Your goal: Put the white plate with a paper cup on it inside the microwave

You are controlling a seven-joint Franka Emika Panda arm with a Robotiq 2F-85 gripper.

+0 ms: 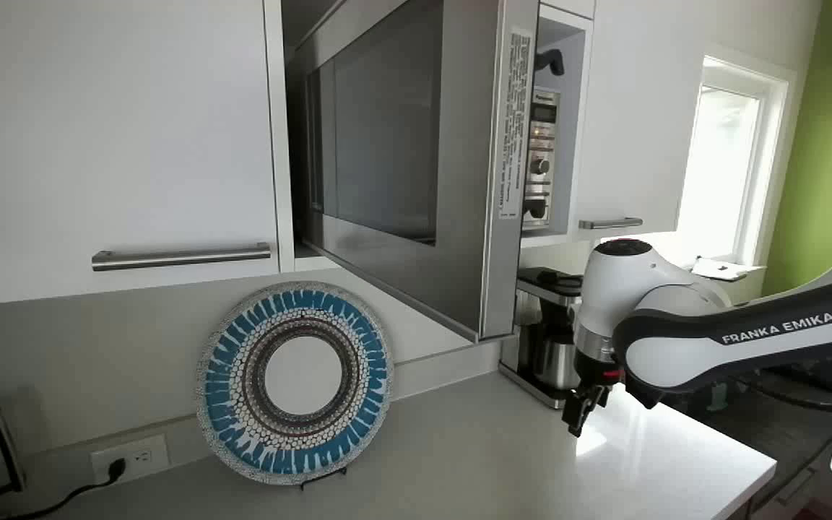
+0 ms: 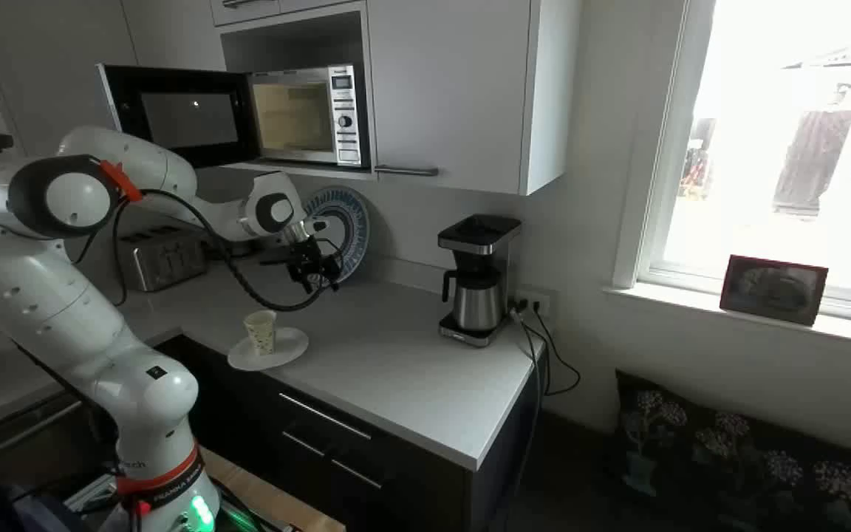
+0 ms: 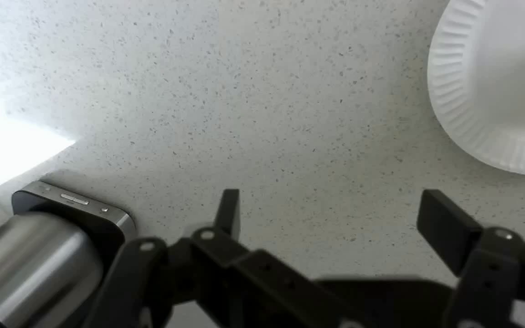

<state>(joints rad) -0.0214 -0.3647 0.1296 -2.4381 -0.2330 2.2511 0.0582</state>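
Your gripper [image 3: 331, 209] had its two fingers [image 3: 447, 228] spread wide and held nothing; in the wrist view you saw only the speckled counter [image 3: 290, 100] between them. In both exterior views your arm [image 2: 137, 362] reached out over that counter, and the gripper hung above it, apart from everything on it.

You had the white plate [image 2: 291, 353] lying flat at the front edge of the counter, with the paper cup [image 2: 261, 336] standing upright near its middle. The cup was pale, with small dark specks on its side. In the wrist view, part of the plate showed at the upper right, its fluted rim clear of the fingers and the rest cut off by the picture's edge.

The microwave [image 2: 347, 122] sat in a recess of the cabinets, higher than the counter, its door [image 2: 185, 122] swung out. You could see into its pale yellowish inside in an exterior view, with the buttons running down beside the opening.

The coffee maker [image 2: 481, 281] stood on the counter with its steel jug in place. A large plate with a blue pattern [image 1: 243, 401] stood on edge near the wall, and a toaster [image 2: 167, 258] stood farther along.
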